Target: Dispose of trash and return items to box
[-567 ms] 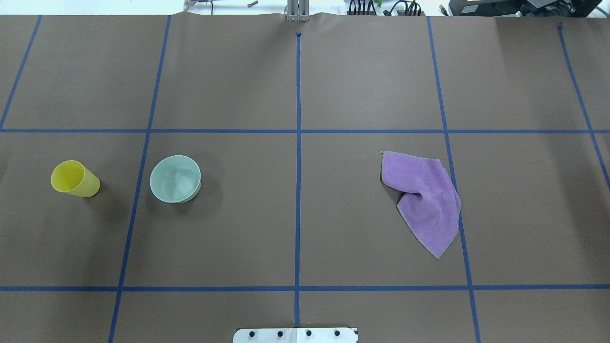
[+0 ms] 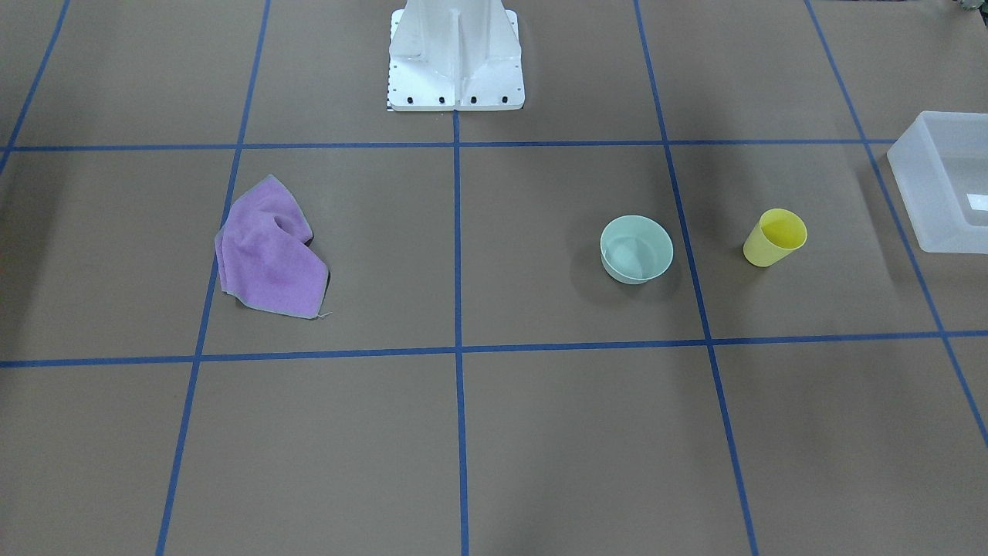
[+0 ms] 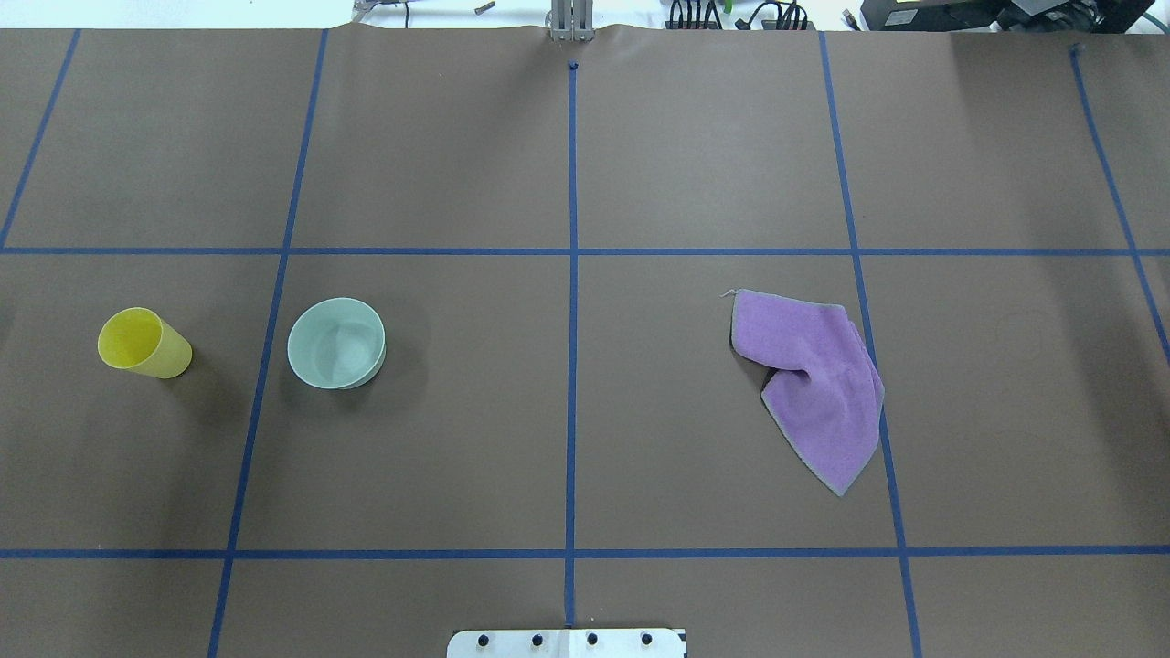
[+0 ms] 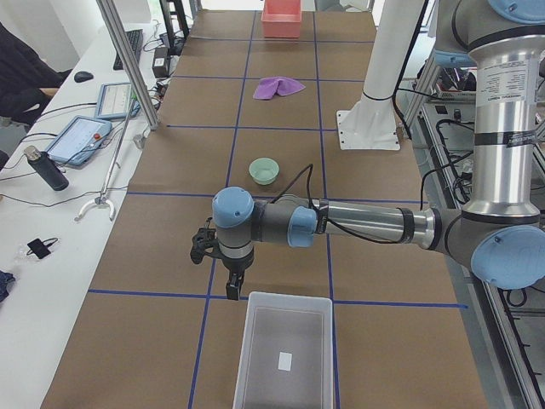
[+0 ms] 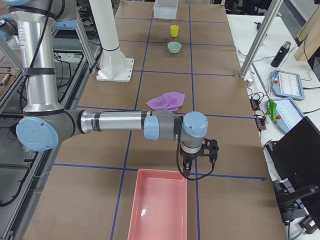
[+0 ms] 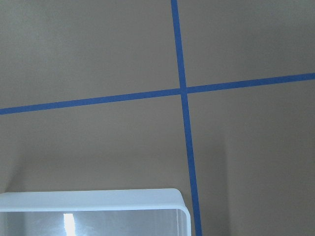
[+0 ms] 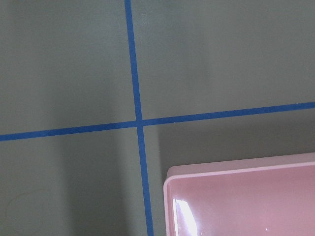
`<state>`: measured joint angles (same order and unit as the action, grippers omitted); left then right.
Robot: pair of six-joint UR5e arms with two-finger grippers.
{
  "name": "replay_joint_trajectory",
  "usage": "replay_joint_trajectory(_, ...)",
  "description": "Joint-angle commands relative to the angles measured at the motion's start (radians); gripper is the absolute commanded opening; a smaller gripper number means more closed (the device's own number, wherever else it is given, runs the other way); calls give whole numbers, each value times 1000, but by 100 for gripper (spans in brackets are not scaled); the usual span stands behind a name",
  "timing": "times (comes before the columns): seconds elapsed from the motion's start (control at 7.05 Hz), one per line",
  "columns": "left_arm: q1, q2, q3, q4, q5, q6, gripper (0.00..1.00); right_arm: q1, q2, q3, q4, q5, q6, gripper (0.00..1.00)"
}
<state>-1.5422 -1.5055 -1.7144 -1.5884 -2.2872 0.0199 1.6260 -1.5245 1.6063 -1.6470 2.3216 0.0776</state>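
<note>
Yellow cup and mint bowl stand outside the box — whether left gripper or right gripper is clenched, we cannot tell.

Readable text: none that I can make out from any side.
Box: a small white patch shows on its floor, too small to tell whether anything is printed on it.
Tablets: two lie on the side bench with their screens lit, but what they show is too small to read.
</note>
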Motion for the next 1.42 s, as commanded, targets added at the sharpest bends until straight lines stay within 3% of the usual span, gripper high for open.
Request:
replay_joint_trajectory(0.0,-1,1,1,-2,0,0,98,0,1,1,1,2,1,100)
replay_joint_trajectory(1.28,1,-10,5,-22,5,0,98,0,3,6,-2,44,1,100)
